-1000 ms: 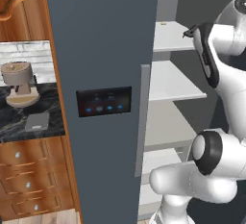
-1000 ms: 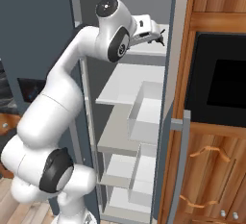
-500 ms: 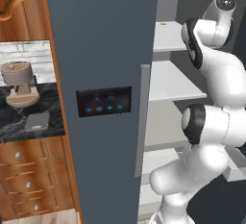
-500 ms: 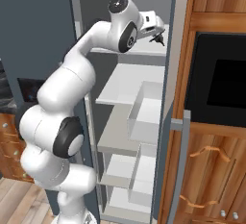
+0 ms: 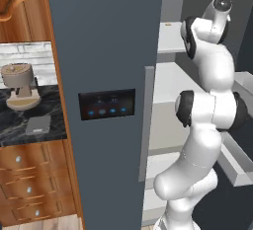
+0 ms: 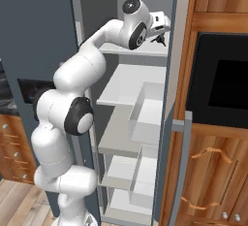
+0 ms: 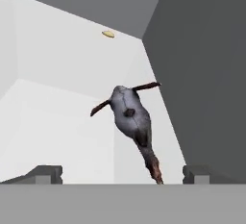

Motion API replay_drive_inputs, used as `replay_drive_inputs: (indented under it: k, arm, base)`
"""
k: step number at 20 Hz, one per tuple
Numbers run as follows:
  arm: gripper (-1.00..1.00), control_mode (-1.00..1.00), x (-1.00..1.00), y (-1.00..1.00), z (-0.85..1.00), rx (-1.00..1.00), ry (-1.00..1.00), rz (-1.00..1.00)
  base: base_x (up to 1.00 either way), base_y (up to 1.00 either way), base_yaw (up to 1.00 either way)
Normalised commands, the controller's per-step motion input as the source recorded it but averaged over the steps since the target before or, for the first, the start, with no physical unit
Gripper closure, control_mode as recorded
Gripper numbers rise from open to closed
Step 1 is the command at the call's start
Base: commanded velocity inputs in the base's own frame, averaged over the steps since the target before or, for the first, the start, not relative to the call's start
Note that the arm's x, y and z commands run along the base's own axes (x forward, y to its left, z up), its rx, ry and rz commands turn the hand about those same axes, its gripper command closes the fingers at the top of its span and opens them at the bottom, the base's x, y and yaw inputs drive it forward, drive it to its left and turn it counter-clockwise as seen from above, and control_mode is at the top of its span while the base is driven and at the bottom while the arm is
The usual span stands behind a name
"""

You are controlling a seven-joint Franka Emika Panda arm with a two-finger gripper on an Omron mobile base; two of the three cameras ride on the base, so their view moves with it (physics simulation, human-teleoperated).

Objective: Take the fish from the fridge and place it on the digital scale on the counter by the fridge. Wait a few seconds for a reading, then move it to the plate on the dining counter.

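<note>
While the gripper [image 7: 122, 174] gapes unladen, the fish [image 7: 132, 119] lies free beyond its tips.
Fish sits beside the fridge's [image 5: 106, 51] dark wall, white shelf [image 7: 62, 74] open on its other side.

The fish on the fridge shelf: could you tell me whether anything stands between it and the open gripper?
Nothing visible does. In the hand view the fish lies on the white shelf just ahead of the gripper, whose jaws stand open; the small yellow bit sits far behind it.

hidden: fish [image 7: 132, 119] tail tip | tiny: yellowish speck [image 7: 108, 34] unidentifiable
</note>
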Motion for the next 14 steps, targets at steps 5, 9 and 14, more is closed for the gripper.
replay_drive_inputs:
  k: [5, 9, 14]
  arm:
    - [-1.00, -1.00, 0.49, -0.25, -0.24, 0.00, 0.00, 0.00]
    - [-1.00, -1.00, 0.49, -0.16, -0.26, 0.00, 0.00, 0.00]
    - [-1.00, -1.00, 0.51, -0.16, -0.19, 0.00, 0.00, 0.00]
  base:
    - [0.00, 0.00, 0.00]
    - [0.00, 0.00, 0.00]
    - [0.00, 0.00, 0.00]
